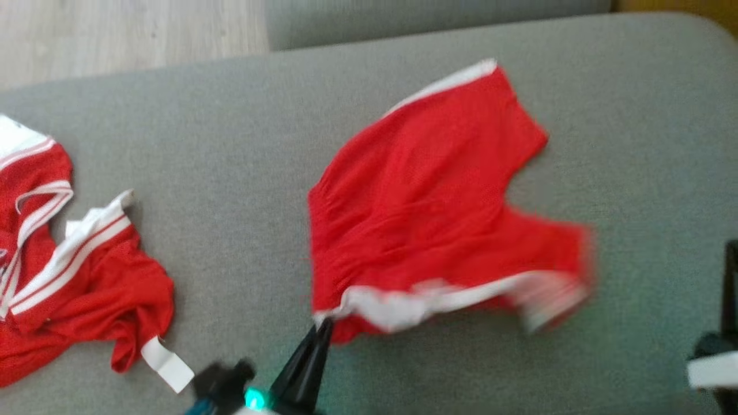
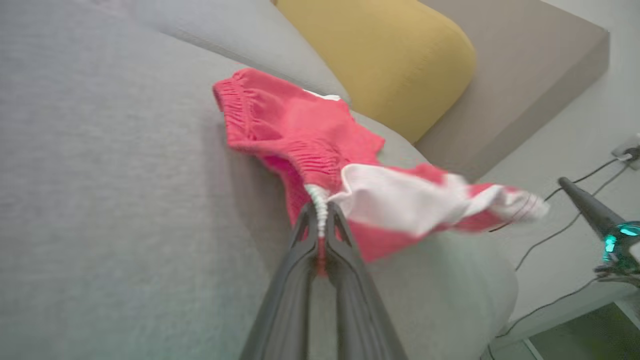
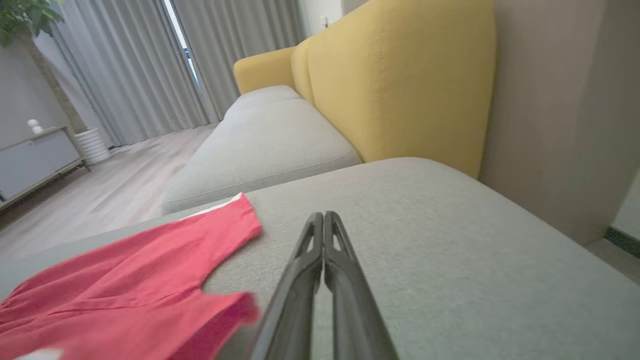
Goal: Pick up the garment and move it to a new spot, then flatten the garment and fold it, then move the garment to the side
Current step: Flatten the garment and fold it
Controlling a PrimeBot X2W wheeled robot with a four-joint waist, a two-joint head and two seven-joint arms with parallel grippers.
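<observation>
The garment [image 1: 426, 196], red shorts with white side stripes, lies spread on the grey sofa cushion [image 1: 242, 173] at the middle of the head view. My left gripper [image 1: 323, 324] is shut on the garment's near corner, at the end of the waistband. In the left wrist view the fingers [image 2: 320, 220] pinch the white and red edge of the garment [image 2: 295, 130], and the near leg lifts blurred to the right. My right gripper [image 3: 324, 216] is shut and empty, above bare cushion to the right of the garment [image 3: 125, 280]. Its dark body [image 1: 727, 323] shows at the right edge.
A second red and white garment [image 1: 75, 276] lies crumpled at the cushion's left end. A yellow backrest [image 3: 400, 75] and a beige sofa arm [image 3: 560, 110] rise at one side. Wooden floor [image 1: 115, 34] lies past the far edge. Cables [image 2: 555, 235] run along the white wall.
</observation>
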